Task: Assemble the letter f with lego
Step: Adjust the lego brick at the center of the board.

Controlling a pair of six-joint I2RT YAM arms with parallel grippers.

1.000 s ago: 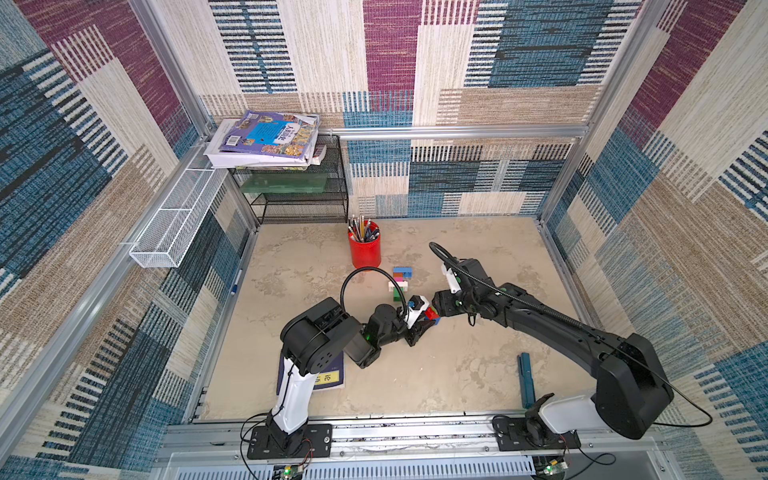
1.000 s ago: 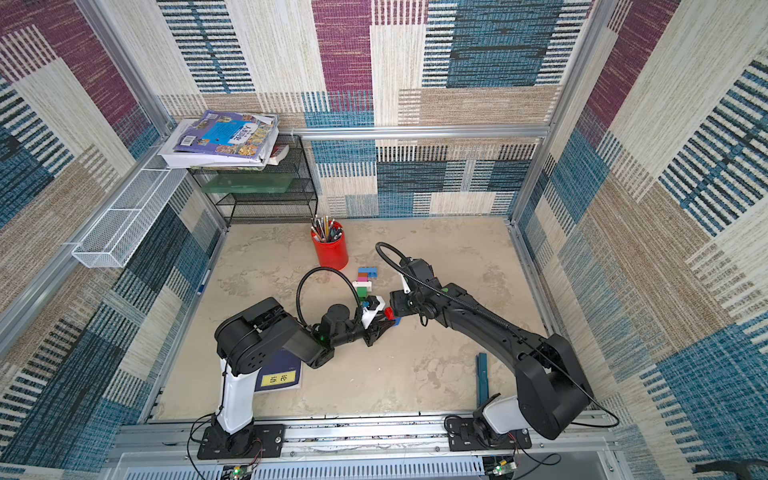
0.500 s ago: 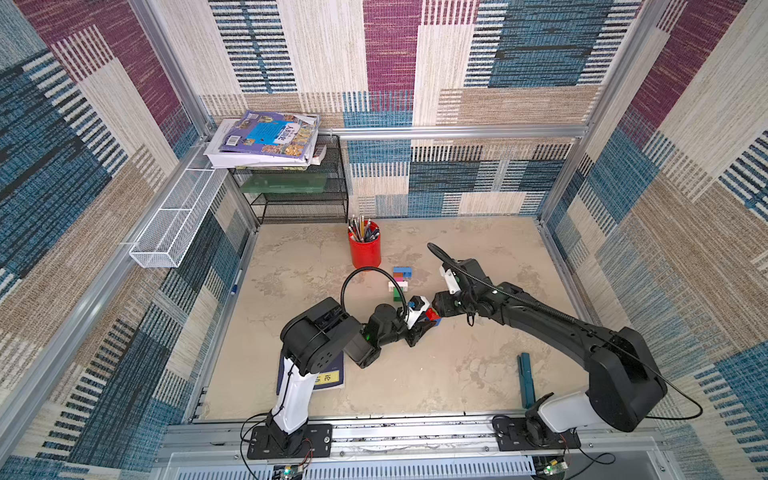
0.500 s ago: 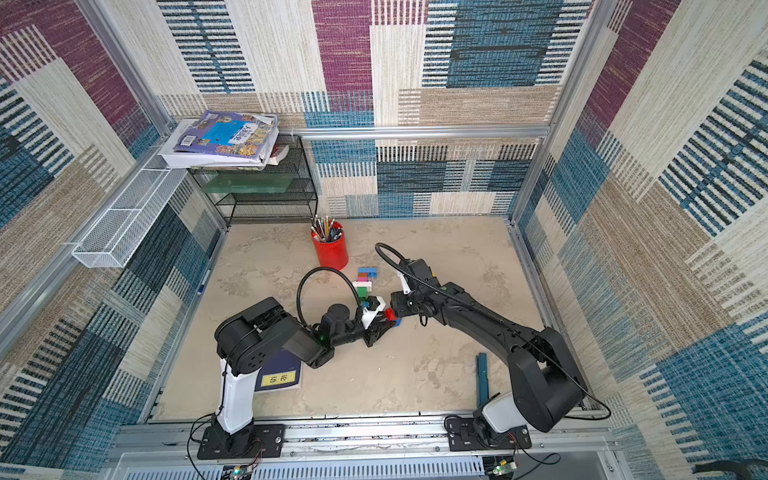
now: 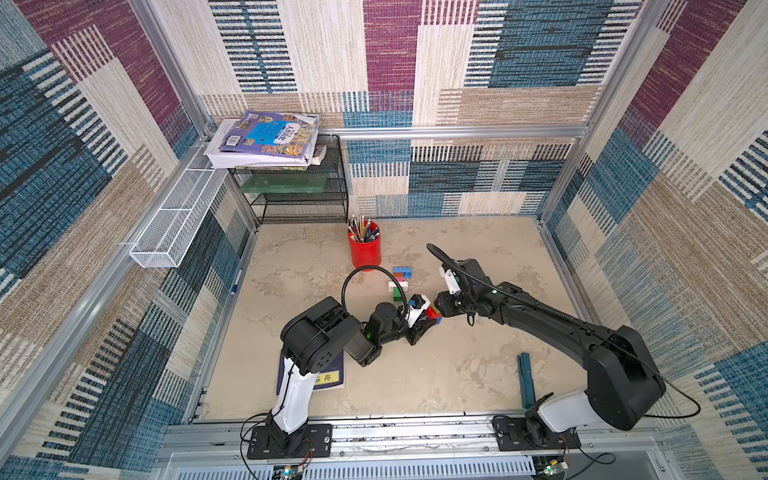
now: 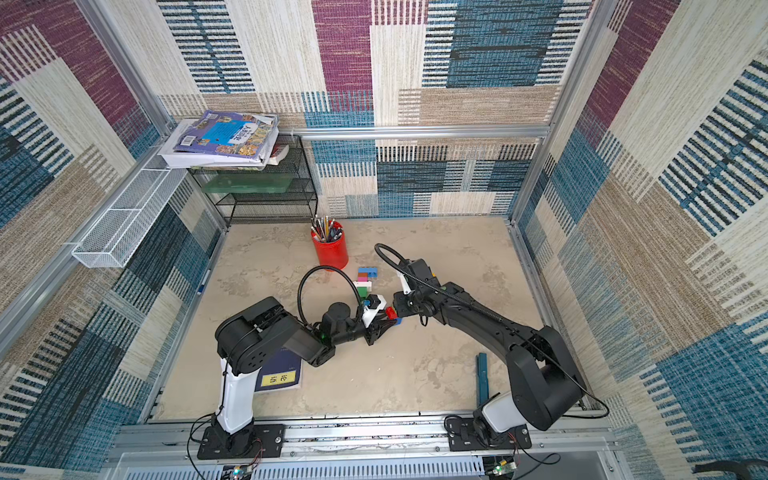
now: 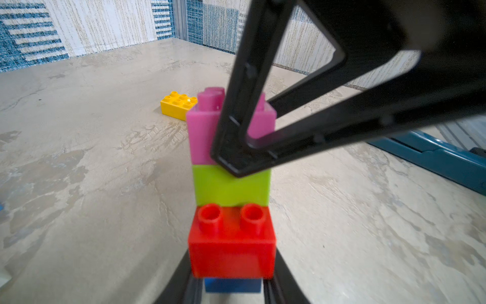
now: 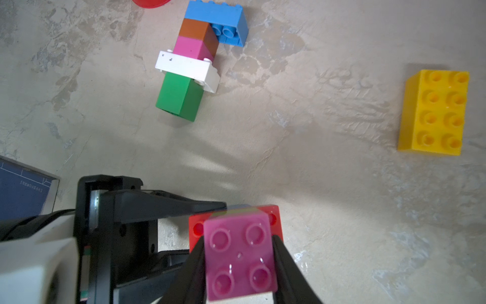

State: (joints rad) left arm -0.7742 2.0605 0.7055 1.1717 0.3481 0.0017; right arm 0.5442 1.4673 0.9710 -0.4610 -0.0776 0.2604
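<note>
My left gripper [image 7: 232, 288] is shut on the base of a small lego stack: blue [image 7: 232, 285], red [image 7: 231, 247], lime [image 7: 231, 187] and a pink brick [image 7: 202, 131] at the far end. My right gripper [image 8: 239, 263] meets it from the opposite side, and its fingers press both sides of that pink brick [image 8: 239, 255]. In both top views the two grippers [image 5: 424, 322] [image 5: 439, 309] meet mid-table over the stack [image 6: 390, 311]. A second lego piece [image 8: 194, 58] lies flat behind: blue, brown, pink, white, green. A loose yellow brick [image 8: 434, 113] lies apart.
A red pencil cup [image 5: 364, 249] stands just behind the flat lego piece [image 5: 401, 282]. A blue book [image 5: 328, 378] lies under the left arm. A teal tool [image 5: 525, 378] lies near the front right. A black wire shelf [image 5: 299, 195] fills the back left corner.
The right gripper's jaws have closed in onto the pink brick at the end of the stack. Both arms have hardly shifted.
</note>
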